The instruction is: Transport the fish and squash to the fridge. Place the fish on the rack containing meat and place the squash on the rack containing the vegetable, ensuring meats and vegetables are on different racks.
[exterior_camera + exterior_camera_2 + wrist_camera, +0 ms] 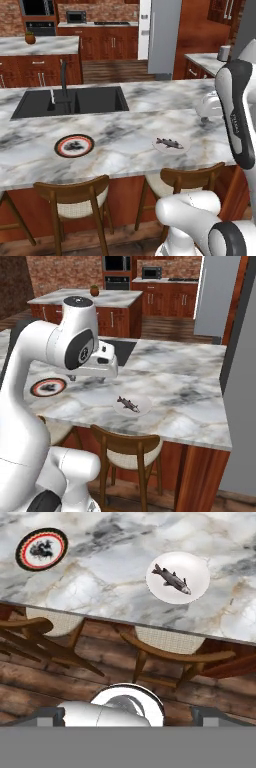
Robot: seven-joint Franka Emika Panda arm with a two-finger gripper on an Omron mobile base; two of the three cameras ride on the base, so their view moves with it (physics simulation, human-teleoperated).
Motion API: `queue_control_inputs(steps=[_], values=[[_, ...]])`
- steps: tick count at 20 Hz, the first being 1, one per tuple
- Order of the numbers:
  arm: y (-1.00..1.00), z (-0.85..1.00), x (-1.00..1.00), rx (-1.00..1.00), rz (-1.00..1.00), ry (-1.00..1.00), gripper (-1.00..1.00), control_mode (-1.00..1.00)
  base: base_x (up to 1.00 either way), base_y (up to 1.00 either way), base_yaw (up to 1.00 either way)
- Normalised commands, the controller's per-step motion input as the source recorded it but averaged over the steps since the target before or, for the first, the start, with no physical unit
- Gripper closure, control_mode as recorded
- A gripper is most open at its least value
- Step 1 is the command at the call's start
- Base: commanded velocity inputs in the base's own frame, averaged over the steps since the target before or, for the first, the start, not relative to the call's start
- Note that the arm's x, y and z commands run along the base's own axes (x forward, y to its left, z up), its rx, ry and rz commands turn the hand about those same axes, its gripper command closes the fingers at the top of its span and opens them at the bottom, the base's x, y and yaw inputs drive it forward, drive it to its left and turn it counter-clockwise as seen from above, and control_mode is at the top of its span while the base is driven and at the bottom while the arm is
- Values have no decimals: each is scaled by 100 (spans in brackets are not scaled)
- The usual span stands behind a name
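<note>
While the gripper (128, 719) stands spread, the fish (172, 579) lies on an unmarked white plate (197, 567).

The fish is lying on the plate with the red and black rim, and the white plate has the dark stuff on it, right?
Not quite, you swapped them. The fish lies on the plain white plate. The dark stuff sits on the plate with the red and black rim, further along the marble counter. The hand view shows both plates from above.
</note>
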Motion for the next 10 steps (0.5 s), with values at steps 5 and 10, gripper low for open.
queue_control_inputs(steps=[5,10], values=[[-21,-57,53,0,8,9,-100,-100,0,0,0],[-9,-66,53,-1,3,0,-100,-100,0,0,0]])
